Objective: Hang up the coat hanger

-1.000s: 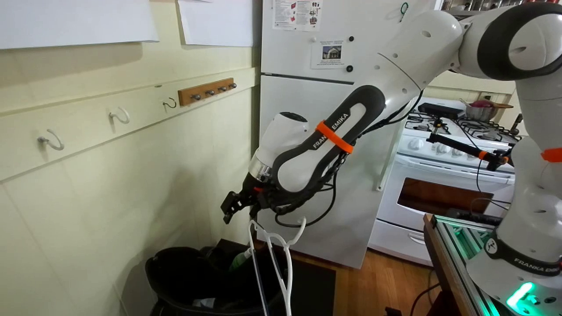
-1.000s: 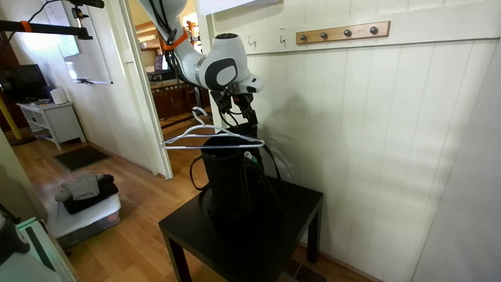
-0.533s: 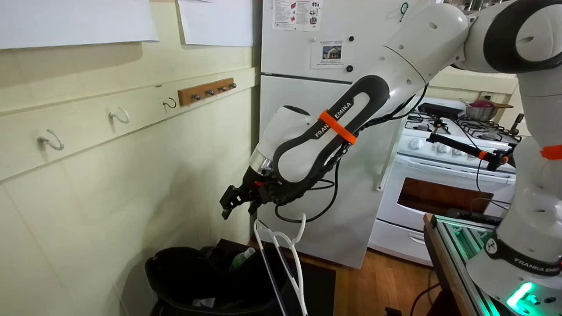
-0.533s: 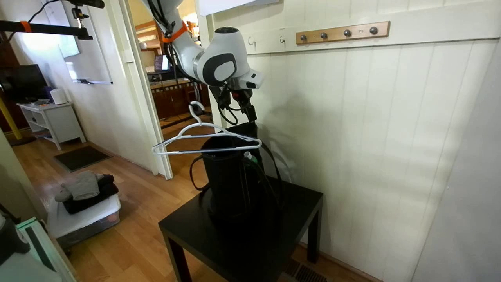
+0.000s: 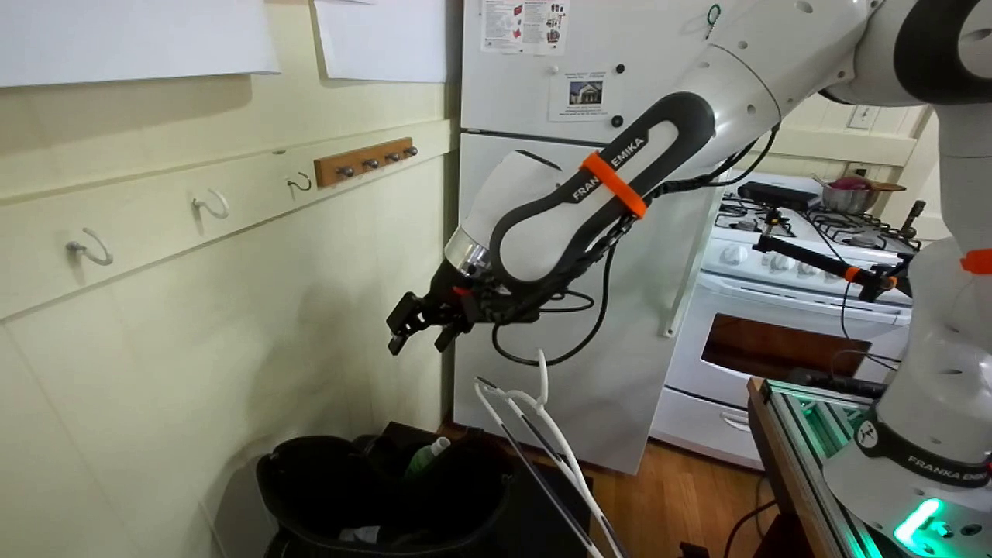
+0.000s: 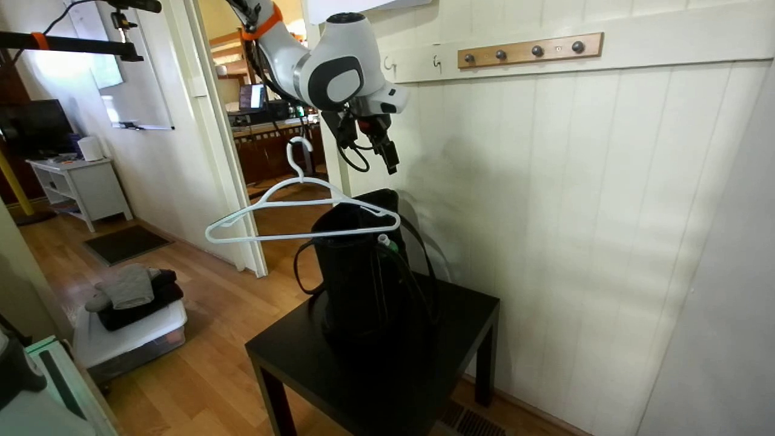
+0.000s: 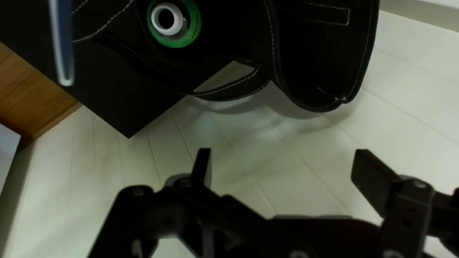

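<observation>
Okay, coat hanger [image 6: 301,204]: in an exterior view, lower than the gripper [image 7: 281,163] and apart from it, seen against the mouth of the black bag [image 6: 351,284]; can't tell what supports it.
Hook [image 6: 290,157]: points up, tip curling right there.
Long axis: nearly level, right end slightly higher; in an exterior view near edge-on, bars [image 5: 574,469] slanting down to the right.
Gripper: released, fingers [image 7: 371,175] wide apart, wall [image 7: 269,150] showing between.
Arm [image 5: 643,147]: FRANKA EMIKA, partly under an orange band [image 5: 614,184].
Base [image 5: 922,465]: FRANKA again.
Bottle [image 7: 176,23]: green label, ITO EN, in the wrist view.
Papers [image 5: 559,101] on fridge [image 5: 535,93]: print too small to read.
</observation>
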Robot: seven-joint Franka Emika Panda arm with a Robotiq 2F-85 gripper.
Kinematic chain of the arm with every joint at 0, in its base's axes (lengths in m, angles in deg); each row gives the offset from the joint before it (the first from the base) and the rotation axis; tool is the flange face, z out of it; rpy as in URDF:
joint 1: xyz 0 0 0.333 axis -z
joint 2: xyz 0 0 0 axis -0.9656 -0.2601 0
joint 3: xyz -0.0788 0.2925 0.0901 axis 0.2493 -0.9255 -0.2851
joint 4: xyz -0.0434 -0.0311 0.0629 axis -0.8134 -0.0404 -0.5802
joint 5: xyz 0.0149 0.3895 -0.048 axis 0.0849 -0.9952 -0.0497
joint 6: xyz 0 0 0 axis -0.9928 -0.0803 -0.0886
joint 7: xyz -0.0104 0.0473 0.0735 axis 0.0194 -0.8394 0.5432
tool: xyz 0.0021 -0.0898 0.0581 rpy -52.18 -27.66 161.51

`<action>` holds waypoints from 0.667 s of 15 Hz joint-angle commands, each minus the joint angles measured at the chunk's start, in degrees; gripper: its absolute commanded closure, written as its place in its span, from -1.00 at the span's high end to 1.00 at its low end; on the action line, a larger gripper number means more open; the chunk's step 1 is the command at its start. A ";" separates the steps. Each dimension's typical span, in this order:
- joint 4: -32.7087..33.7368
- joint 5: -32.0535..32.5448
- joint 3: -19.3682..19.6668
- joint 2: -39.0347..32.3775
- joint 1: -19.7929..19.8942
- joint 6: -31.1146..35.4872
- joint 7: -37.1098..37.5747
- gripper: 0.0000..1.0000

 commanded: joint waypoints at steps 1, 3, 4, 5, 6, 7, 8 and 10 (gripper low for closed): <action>-2.37 -1.08 0.08 4.69 0.83 -5.74 -2.12 1.00; -2.36 0.07 1.60 6.61 0.46 -10.91 -1.71 1.00; -2.19 0.38 2.12 7.40 0.49 -13.75 -1.95 1.00; -1.82 1.35 3.13 8.20 0.23 -17.26 -1.66 1.00; -1.46 2.42 4.05 8.93 0.02 -20.59 -1.37 1.00; -1.10 3.76 5.08 9.51 -0.33 -23.41 -0.60 1.00; -0.59 5.30 5.97 10.08 -0.58 -26.50 0.00 1.00; 0.35 8.86 7.39 10.92 -1.01 -31.51 1.17 1.00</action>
